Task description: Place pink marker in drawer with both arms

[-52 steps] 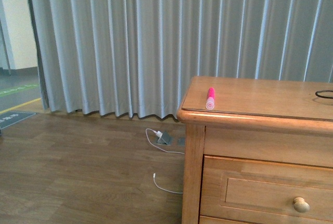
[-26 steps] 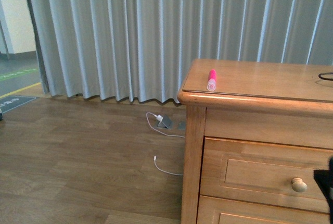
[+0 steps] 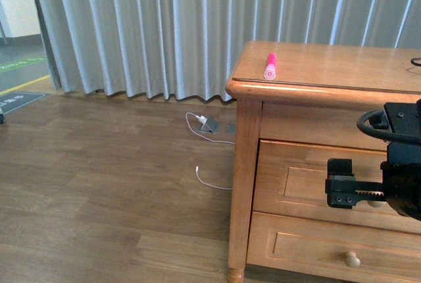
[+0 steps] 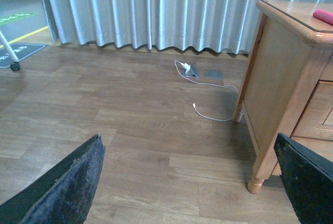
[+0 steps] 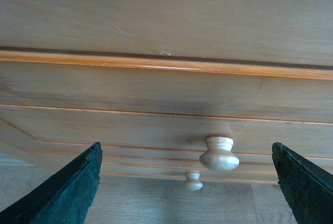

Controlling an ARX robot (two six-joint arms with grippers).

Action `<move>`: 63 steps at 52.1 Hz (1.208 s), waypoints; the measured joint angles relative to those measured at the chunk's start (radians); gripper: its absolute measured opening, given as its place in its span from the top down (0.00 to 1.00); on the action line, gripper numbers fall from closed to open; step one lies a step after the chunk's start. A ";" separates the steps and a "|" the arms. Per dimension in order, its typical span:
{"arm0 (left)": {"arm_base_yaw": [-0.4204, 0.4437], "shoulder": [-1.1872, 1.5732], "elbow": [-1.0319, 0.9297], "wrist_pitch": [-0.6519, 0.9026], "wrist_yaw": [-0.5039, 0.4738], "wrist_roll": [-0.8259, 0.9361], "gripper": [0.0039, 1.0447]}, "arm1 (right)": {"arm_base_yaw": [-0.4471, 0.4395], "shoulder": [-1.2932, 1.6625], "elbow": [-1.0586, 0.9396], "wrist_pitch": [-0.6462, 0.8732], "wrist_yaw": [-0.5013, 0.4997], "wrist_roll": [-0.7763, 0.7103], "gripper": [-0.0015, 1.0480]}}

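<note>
The pink marker (image 3: pixel 270 66) lies on the dresser's top surface (image 3: pixel 329 56), near its front left corner, with the pale cap end pointing toward the front edge. In the left wrist view only a pink sliver of it (image 4: pixel 323 15) shows at the edge of the picture. Nothing is touching it.

Below it, the upper drawer (image 3: pixel 299 178) is closed, flush with the dresser front. The right end effector (image 3: pixel 341 183) hovers in front of that drawer's recessed panel, and the black arm covers the knob in the front view. In the right wrist view its two dark fingers (image 5: pixel 67 193) are spread wide at either side, and the round pale knob (image 5: pixel 219 153) sits between them, touched by neither. A second knob (image 3: pixel 352 259), on the drawer beneath, shows lower down.

The left end effector (image 4: pixel 188 136) is out of the front view. Its wrist camera shows the fingers (image 4: pixel 70 187) spread wide and holding nothing, high over the wooden floor (image 3: pixel 99 184) beside the dresser's left side. A white cable (image 3: pixel 212 181) lies on the floor near the dresser leg, in front of the grey curtain (image 3: pixel 164 26).
</note>
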State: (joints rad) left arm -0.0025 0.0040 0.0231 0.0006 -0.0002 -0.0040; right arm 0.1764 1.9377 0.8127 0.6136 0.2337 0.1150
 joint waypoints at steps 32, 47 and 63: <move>0.000 0.000 0.000 0.000 0.000 0.000 0.06 | -0.057 0.156 0.079 0.034 0.017 -0.011 0.08; 0.000 0.000 0.000 0.000 0.000 0.000 0.06 | -0.069 0.172 0.084 0.062 -0.002 -0.014 0.08; 0.000 0.000 0.000 0.000 0.000 0.000 0.06 | -0.069 0.172 0.072 0.105 -0.009 -0.023 0.48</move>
State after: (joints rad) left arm -0.0025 0.0040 0.0227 0.0006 -0.0002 -0.0040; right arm 0.1078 2.1098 0.8848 0.7181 0.2249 0.0917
